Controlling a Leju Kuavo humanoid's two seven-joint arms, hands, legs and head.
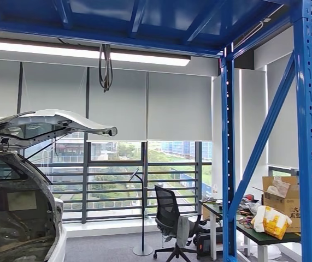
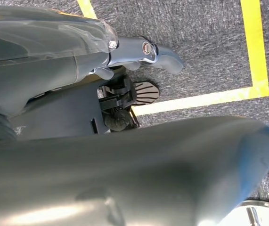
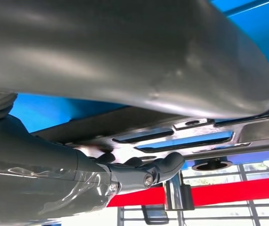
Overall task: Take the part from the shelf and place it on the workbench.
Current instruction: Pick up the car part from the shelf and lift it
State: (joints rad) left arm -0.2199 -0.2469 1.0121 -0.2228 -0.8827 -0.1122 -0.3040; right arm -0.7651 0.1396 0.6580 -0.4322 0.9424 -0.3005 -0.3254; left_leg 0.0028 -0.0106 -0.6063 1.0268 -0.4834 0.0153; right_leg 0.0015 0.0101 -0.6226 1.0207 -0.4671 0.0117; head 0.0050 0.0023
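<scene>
Open near a flat metal part point(image 3: 183, 136), right hand point(image 3: 140, 172); left hand point(image 2: 136, 52) unclear.

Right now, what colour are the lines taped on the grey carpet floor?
Yellow: the floor lines form a corner on the grey carpet, best seen in the left wrist view.

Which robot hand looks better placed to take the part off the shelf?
Right. The right robot hand is up against the silver slotted part by the blue shelf; the left robot hand hangs over carpet.
</scene>
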